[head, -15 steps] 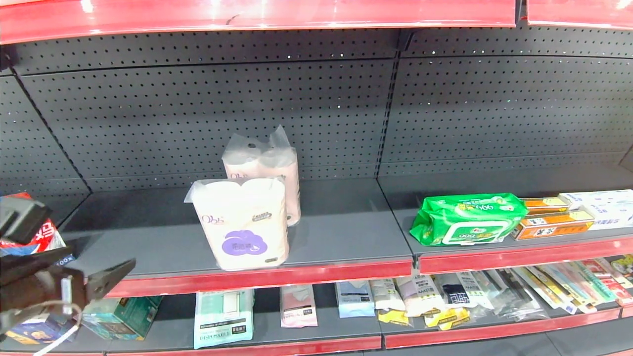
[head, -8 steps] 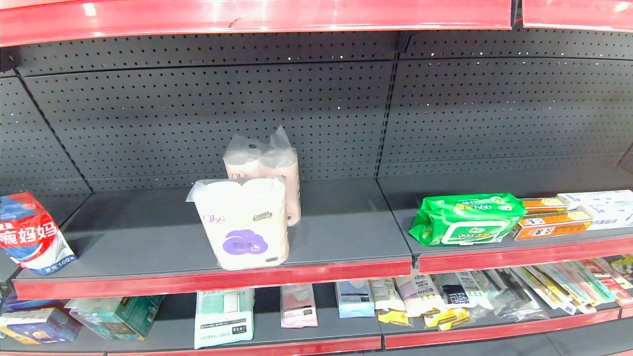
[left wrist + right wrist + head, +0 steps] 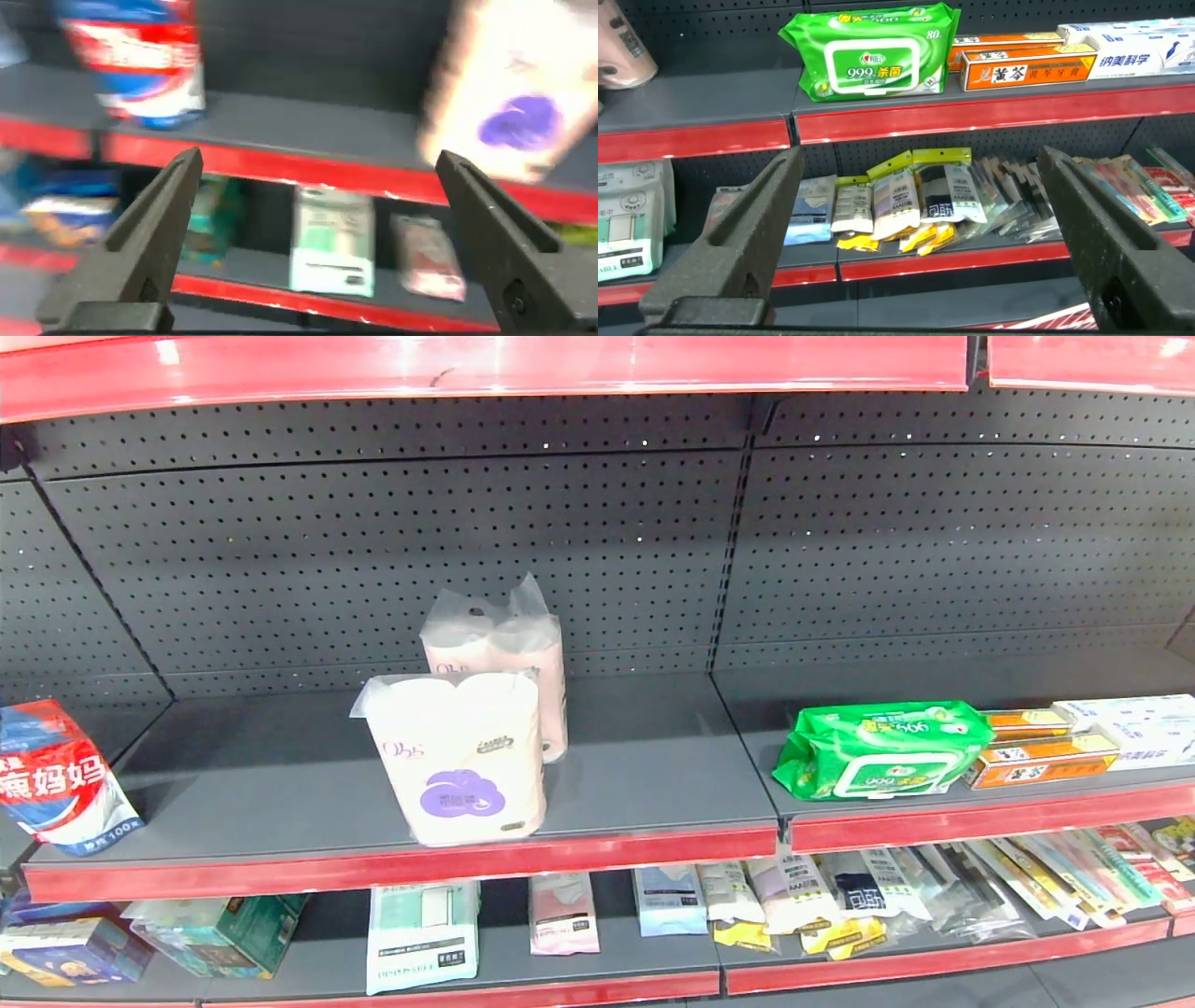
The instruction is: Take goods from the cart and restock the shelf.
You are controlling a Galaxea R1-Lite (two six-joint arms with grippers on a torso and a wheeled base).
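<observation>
Now that the left gripper (image 3: 318, 157) has pulled back out of the head view, the red-and-blue bag (image 3: 61, 775) stands by itself. A second ago that gripper hung at the shelf's left end, right in front of the bag. The bag is at the far left of the shelf (image 3: 644, 747), close to the front lip and leaning slightly, and it has not shifted over the last half second. From the left wrist view the gripper's fingers are spread wide with nothing between them, and the bag sits beyond them on the shelf, well apart from the gripper. That reads as a finished placement: the item is released and holds its stance without support. The right gripper (image 3: 920, 154) is likewise spread wide and empty, facing the lower tier beneath the green wipes pack (image 3: 882, 747). Neither arm carries stock, so the next step is probably a return to the cart for another item. A bare stretch of shelf lies between the bag and the purple-printed roll pack (image 3: 457, 756) — likely room for more goods. The bag's lean is worth watching if something is set down beside it.
</observation>
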